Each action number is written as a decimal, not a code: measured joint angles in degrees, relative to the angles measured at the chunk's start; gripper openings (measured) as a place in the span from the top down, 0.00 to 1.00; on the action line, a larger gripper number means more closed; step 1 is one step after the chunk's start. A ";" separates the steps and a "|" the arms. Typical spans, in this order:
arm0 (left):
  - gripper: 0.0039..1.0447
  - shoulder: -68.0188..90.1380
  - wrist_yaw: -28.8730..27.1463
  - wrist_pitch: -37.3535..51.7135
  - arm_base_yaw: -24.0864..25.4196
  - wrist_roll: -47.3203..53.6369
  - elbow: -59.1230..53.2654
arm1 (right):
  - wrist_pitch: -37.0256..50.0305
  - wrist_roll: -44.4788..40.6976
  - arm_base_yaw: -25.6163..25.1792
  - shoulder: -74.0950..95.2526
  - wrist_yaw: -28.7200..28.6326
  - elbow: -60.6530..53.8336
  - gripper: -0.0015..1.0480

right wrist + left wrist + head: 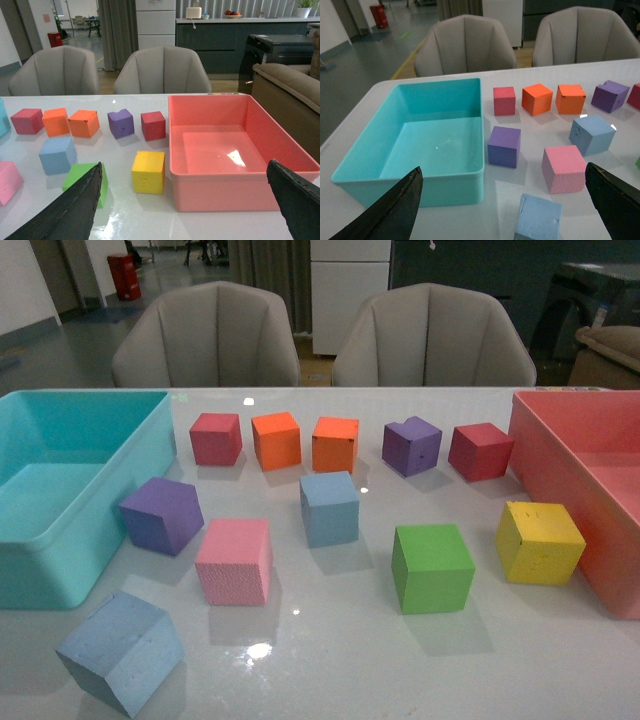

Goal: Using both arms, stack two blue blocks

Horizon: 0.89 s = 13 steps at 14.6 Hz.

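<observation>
Two pale blue blocks rest on the white table. One blue block [329, 508] stands mid-table behind the pink cube; the other blue block [122, 650] lies turned at the front left, near the turquoise bin. In the left wrist view, the near blue block [538, 219] sits low between the spread fingers of my open left gripper [503, 169], and the far blue block [591, 134] is further off. My right gripper [185, 164] is open and empty facing the yellow cube and the pink bin, with a blue block [57, 155] off to one side. Neither arm shows in the front view.
A turquoise bin [60, 535] stands at the left and a pink bin [560, 470] at the right. Red [216, 438], orange [276, 440], purple [162, 514], pink [234, 560], green [432, 567] and yellow [539, 542] cubes are scattered between them. Two chairs stand behind the table.
</observation>
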 joint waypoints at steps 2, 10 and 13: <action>0.06 17.73 6.93 13.86 2.86 -0.44 2.91 | 0.00 0.00 0.00 0.00 0.00 0.00 0.06; 0.06 67.93 23.08 24.09 0.98 -1.88 14.19 | 0.00 0.02 0.00 0.00 0.00 0.00 0.06; 0.06 72.11 22.40 25.86 2.86 -1.86 14.84 | 0.00 0.00 0.00 0.00 0.00 0.00 0.06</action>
